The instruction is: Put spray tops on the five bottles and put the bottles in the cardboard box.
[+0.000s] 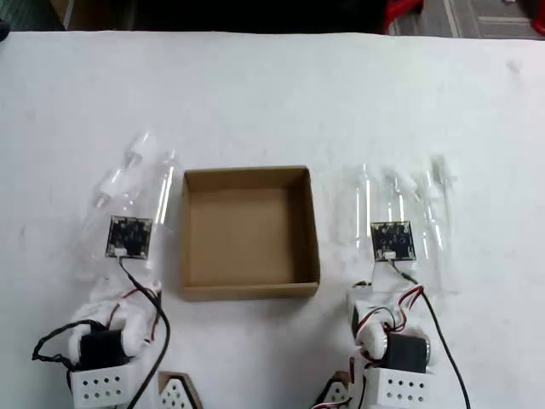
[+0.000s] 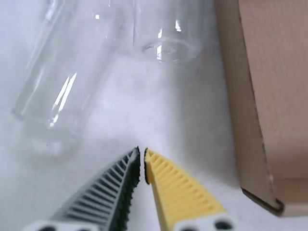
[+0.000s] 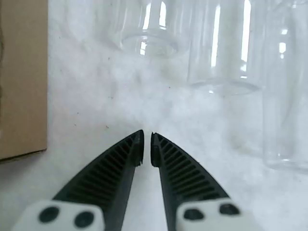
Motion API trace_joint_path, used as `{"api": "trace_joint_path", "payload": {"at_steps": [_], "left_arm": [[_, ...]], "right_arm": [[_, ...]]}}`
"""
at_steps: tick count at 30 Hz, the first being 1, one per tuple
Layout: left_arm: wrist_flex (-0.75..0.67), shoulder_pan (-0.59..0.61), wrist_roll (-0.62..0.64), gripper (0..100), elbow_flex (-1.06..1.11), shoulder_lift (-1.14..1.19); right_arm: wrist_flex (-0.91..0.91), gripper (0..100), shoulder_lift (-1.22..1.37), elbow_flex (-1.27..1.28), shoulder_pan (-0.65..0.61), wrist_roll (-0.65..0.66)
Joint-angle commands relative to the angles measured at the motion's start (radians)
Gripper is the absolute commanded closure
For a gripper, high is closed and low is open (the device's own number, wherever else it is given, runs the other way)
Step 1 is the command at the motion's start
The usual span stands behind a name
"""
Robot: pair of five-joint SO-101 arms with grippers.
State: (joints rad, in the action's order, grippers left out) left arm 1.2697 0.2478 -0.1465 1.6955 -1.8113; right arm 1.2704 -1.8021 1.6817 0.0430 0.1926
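An open cardboard box [image 1: 247, 290] stands on the worktop [image 1: 255, 94], with two clear bottles [image 1: 162, 192] lying left of it and three bottles [image 1: 362, 213] lying right. The left end effector [image 2: 142, 166] and right end effector [image 3: 147, 147] are closed on nothing, near bottle bases. Nothing looks packed yet; next, one must open around a bottle.

Right of the brown cardboard box [image 1: 249, 290], the clear plastic bottles [image 1: 362, 213] blur together; their white spray tops [image 1: 440, 169] cannot be counted. A black circuit board [image 1: 392, 240] hides part of one.
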Motion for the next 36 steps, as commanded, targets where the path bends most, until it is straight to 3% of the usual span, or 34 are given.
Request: {"api": "trace_joint_path", "payload": {"at_steps": [1,7,14,23,29,36], "left_arm": [[-0.146,-0.015,0.003,98,-0.005,-0.013],[-0.29,-0.013,0.002,98,-0.074,-0.013],[-0.112,-0.01,0.002,98,-0.417,-0.013],[-0.061,-0.012,0.003,98,-0.592,-0.013],[0.074,-0.01,0.008,98,-0.835,-0.013],[0.081,-0.013,0.009,98,-1.057,-0.013]], "right_arm": [[0.004,98.3,-0.002,0.009,0.004,-0.009],[0.004,98.3,-0.002,0.009,0.004,-0.009],[0.004,98.3,-0.002,0.009,0.004,-0.009],[0.004,98.3,-0.002,0.009,0.004,-0.009],[0.004,98.3,-0.002,0.009,0.004,-0.009],[0.004,98.3,-0.002,0.009,0.004,-0.009]]}}
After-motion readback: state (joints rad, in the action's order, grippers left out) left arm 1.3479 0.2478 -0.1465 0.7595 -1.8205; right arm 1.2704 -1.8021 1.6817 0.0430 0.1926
